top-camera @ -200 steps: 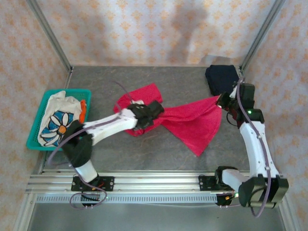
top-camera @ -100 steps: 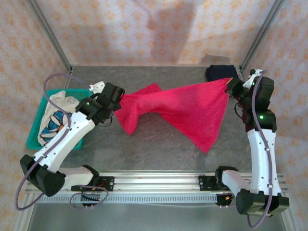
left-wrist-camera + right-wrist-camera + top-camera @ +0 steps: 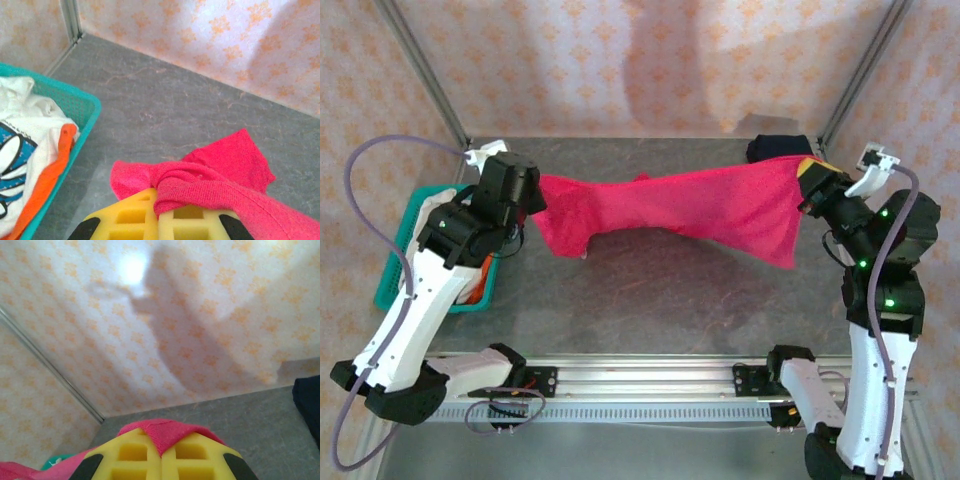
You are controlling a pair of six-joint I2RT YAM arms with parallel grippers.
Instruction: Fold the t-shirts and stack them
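Teal basket (image 3: 82,107), 9 o'clock on table (image 3: 670,300), holds white flower-print shirt (image 3: 25,115). Left gripper (image 3: 530,196): jaws pinched on red shirt (image 3: 670,205), which is stretched between both grippers. Right gripper (image 3: 808,182): jaws pinched on its 3 o'clock end. Navy shirt (image 3: 775,148), 1 o'clock.

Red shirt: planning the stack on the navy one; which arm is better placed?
Likely right: the right gripper holds the red shirt beside the navy shirt; the left gripper holds the other end, by the basket.
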